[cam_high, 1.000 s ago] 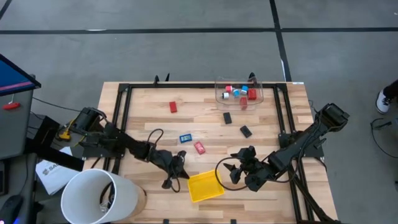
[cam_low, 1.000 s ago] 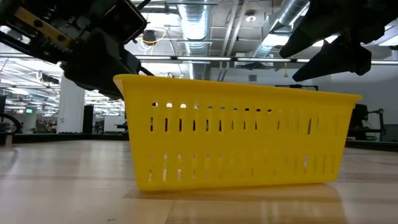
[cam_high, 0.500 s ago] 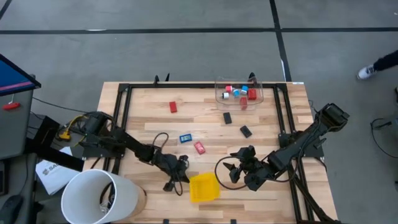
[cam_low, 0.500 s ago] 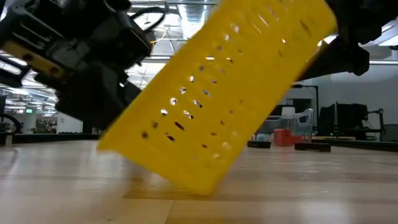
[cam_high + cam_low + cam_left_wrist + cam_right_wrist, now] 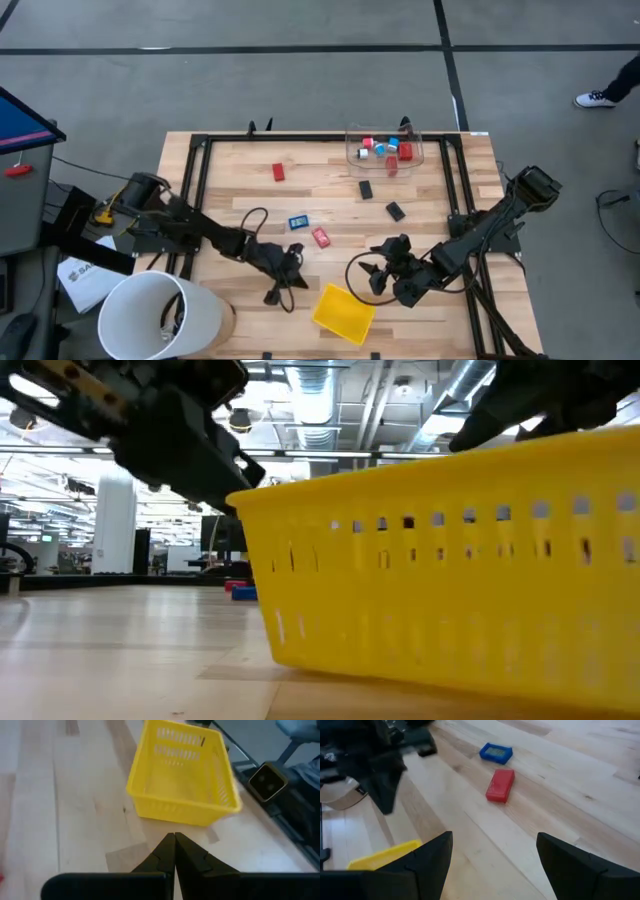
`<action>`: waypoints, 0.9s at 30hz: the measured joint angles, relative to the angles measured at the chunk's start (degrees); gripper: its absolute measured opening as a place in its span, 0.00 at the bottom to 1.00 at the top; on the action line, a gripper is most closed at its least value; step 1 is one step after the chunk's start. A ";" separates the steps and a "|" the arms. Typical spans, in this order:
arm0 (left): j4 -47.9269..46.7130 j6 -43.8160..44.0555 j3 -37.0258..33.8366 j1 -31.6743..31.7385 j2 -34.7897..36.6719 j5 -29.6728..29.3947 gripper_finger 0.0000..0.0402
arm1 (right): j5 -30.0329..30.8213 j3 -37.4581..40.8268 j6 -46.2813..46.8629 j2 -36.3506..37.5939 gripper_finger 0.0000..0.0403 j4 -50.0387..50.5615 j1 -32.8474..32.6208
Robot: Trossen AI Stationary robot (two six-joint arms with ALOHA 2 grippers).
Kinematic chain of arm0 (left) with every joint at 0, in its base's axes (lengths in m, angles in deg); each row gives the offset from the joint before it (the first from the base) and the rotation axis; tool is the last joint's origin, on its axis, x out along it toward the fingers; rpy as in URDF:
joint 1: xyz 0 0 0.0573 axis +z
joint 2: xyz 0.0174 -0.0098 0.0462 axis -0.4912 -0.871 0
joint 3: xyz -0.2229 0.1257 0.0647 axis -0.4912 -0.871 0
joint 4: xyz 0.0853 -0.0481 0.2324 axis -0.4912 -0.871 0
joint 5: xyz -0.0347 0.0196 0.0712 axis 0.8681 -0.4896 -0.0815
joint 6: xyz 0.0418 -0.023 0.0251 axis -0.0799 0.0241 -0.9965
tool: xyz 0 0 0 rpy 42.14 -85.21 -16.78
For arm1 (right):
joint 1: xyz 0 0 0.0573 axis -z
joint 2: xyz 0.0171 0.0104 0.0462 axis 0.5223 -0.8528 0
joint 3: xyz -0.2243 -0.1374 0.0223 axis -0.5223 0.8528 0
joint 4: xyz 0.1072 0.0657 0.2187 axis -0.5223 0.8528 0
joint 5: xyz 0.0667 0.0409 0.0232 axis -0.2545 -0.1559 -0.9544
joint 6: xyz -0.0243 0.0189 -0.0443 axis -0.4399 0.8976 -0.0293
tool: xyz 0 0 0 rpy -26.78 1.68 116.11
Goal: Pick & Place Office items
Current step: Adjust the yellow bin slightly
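The yellow tray [image 5: 343, 312] sits flat on the table near its front edge. My left gripper [image 5: 290, 288] is shut just left of the tray [image 5: 180, 775], its fingertips [image 5: 174, 838] a short gap from the tray's wall. My right gripper [image 5: 368, 278] stands open right of the tray, nothing between its fingers [image 5: 492, 865]. Office items lie farther back: a red piece [image 5: 321, 237], a blue piece [image 5: 298, 222], another red one [image 5: 278, 172] and two black ones [image 5: 366, 188] [image 5: 396, 211]. Several more lie in the clear box [image 5: 385, 148].
A large white bucket [image 5: 160, 315] stands at the near left corner beside my left arm. A black frame [image 5: 200, 180] runs along the table's left, far and right sides. Bare wood lies between the tray and the loose pieces.
My left gripper has gone in at the tray and drawn back, staying shut. The tray's left side tipped up steeply, then came down again. The tray now lies flat, turned about and shifted toward the table's near edge and right.
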 joint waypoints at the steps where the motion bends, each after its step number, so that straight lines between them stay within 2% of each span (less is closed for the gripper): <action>1: -0.65 0.00 0.00 -0.42 0.80 -0.85 0.00 | -0.85 0.00 0.22 0.00 0.70 -0.01 -0.23; 6: -4.49 0.11 -0.11 -2.71 2.13 -4.45 0.00 | -5.27 0.00 6.42 0.00 0.70 0.94 -3.13; 13: -4.73 1.15 -0.24 -3.18 1.65 -5.66 0.00 | -7.50 -0.01 26.50 0.00 0.70 10.04 -11.11; 19: -4.97 1.18 -0.24 -3.18 1.64 -5.65 0.00 | -10.17 -0.44 38.64 -1.22 0.70 3.82 -19.10; 21: -4.91 1.18 -0.24 -3.18 1.62 -5.64 0.00 | -10.68 -1.87 40.83 -3.82 0.70 2.40 -20.47; 23: -4.93 1.19 -0.24 -3.18 1.62 -5.61 0.00 | -13.74 -4.28 42.28 -7.70 0.70 2.08 -20.14; 27: -4.86 1.18 -0.24 -3.18 1.62 -5.57 0.00 | -17.97 -8.71 38.83 -14.74 0.70 1.92 -17.54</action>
